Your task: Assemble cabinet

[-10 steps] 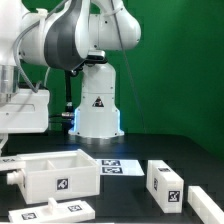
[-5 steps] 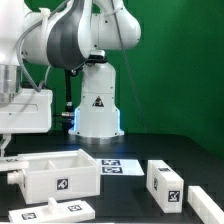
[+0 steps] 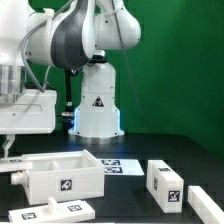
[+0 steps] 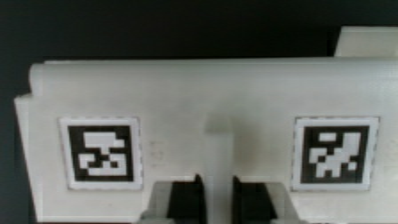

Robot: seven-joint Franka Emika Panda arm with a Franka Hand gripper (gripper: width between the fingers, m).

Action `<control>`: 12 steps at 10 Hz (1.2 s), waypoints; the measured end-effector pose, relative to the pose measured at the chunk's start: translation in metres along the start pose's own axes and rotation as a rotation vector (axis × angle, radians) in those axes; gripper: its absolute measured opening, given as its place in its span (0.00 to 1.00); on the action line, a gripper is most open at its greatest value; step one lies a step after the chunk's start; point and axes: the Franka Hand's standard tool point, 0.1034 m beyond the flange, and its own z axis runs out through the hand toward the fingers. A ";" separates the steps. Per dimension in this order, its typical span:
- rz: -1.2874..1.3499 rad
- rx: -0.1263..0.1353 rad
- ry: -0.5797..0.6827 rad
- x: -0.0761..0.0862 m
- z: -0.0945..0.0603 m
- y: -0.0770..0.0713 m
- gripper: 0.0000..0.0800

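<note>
Your cabinet body (image 3: pixel 62 178), an open white box of flat panels, sits on the black desk (image 3: pixel 160 150) at about 8 o'clock in the exterior view. It looks like stiff, light plastic with smooth faces, so judge it slippery and prone to skating or twisting if pushed off-centre. The walls are thin; a pinch across a top rim, mid-length, looks like the best hold, clear of the tags.

The jaws read as closed: in the wrist view the two fingers (image 4: pixel 173 200) stand close together just in front of a white panel (image 4: pixel 205 125) with two tags. You can't tell whether they pinch an edge or only press against it. In the exterior view the fingers themselves are cut off by the frame's 9 o'clock edge.

Around it:
- The marker board (image 3: pixel 115 167) lies flat just beside the box, toward 3 o'clock.
- A loose tagged block (image 3: pixel 164 182) is at 4 o'clock, with a second one (image 3: pixel 208 205) beyond at 5.
- A tagged piece (image 3: pixel 55 211) lies at 7 o'clock, right in front of the box.
- The robot base (image 3: pixel 97 108) stands behind at 12.

The front piece and the near block crowd any slide of the box.
</note>
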 end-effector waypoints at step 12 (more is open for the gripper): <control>0.096 0.008 0.002 0.003 -0.001 -0.012 0.08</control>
